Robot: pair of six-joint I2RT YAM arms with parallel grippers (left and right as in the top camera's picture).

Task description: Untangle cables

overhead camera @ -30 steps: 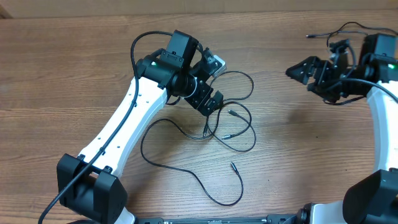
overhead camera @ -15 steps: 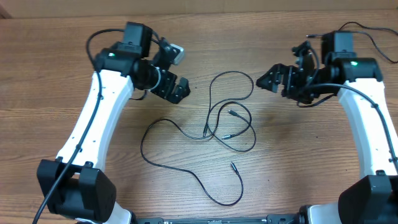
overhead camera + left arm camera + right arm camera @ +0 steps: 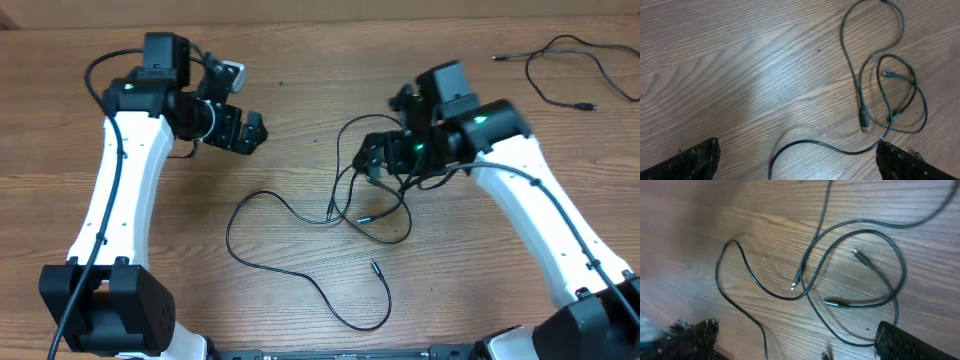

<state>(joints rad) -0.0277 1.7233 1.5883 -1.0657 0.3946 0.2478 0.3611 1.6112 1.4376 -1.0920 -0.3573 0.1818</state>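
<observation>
Annotator: Cables (image 3: 340,215) are found mid-table in tangled loops, with the long axis run from far-centre toward the near edge. Bare table (image 3: 500,290) is seen at near right.
Reviewer: Grippers?
Annotator: Left gripper (image 3: 250,133) is spread wide, nothing held, well apart from the loops. Right gripper (image 3: 368,158) is spread wide too, hung over the tangle's far side, nothing between its fingers.
Reviewer: View differences?
Annotator: Lone cord (image 3: 565,70) at the far right corner is seen overhead only. Plug ends are shown closer by the wrist views.
</observation>
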